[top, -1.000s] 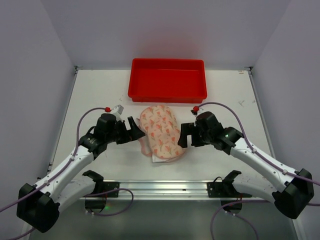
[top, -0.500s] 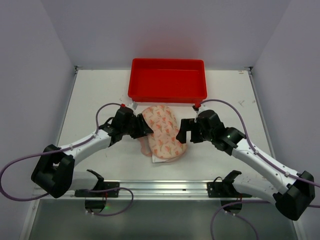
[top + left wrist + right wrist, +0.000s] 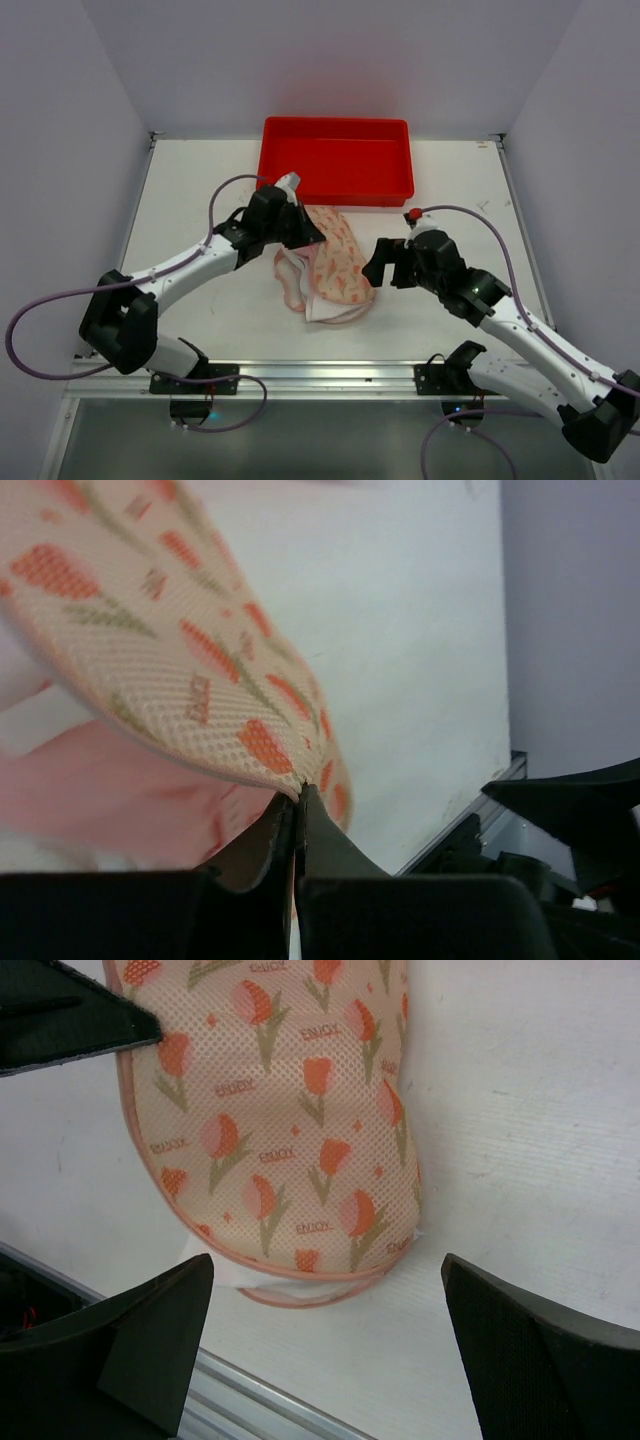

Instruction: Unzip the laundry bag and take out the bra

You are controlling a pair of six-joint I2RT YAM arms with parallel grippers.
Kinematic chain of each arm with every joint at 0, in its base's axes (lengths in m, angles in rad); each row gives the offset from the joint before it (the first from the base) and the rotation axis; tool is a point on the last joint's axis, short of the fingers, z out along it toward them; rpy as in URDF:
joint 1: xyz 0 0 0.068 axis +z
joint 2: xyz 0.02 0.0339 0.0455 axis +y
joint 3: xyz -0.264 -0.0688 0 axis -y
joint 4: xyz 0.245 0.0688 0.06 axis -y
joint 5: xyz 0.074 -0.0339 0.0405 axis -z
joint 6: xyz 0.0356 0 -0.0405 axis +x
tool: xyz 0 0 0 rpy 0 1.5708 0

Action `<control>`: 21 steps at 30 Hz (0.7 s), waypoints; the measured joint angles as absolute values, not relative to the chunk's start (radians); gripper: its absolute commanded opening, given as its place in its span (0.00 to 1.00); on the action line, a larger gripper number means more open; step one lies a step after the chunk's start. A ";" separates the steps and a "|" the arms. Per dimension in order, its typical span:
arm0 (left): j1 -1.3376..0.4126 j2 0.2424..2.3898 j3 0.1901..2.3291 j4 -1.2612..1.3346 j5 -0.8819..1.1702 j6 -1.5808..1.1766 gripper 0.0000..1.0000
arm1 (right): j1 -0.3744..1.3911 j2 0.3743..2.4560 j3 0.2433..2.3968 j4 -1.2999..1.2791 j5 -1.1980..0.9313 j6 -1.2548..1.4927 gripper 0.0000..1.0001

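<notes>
The laundry bag (image 3: 342, 268) lies in front of the red tray, cream with salmon tulip print and a pink rim. My left gripper (image 3: 306, 233) is shut on the rim of its upper half (image 3: 180, 650), its fingertips (image 3: 298, 792) pinching the edge and holding that half raised. Pale pink and white fabric (image 3: 293, 277) shows under the raised half (image 3: 90, 790); I cannot tell whether it is the bra or the lining. My right gripper (image 3: 379, 263) stands open just right of the bag (image 3: 290, 1120), its fingers (image 3: 325, 1265) wide apart and holding nothing.
The red tray (image 3: 335, 190) stands directly behind the bag. A metal rail (image 3: 320, 375) runs along the table's near edge. The left arm's black finger (image 3: 70, 1020) shows at the top left of the right wrist view.
My left arm reached right to the bag, shut on its left rim and lifted the upper half. The right gripper drew back slightly to the right and stayed open.
</notes>
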State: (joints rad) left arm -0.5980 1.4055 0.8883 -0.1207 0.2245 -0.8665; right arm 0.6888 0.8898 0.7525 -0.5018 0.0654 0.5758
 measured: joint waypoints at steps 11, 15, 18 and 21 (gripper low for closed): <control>-0.794 1.757 1.433 -0.199 0.275 -0.752 0.15 | 0.689 0.604 0.746 -0.546 0.250 0.587 0.98; -0.859 1.935 1.594 -0.229 0.289 -0.737 0.37 | 0.689 0.534 0.746 -0.587 0.307 0.592 0.98; -0.911 2.049 1.692 -0.240 0.300 -0.735 0.70 | 0.689 0.461 0.745 -0.599 0.347 0.592 0.98; -0.960 2.076 1.705 -0.268 0.294 -0.731 0.95 | 0.689 0.395 0.745 -0.600 0.370 0.589 0.98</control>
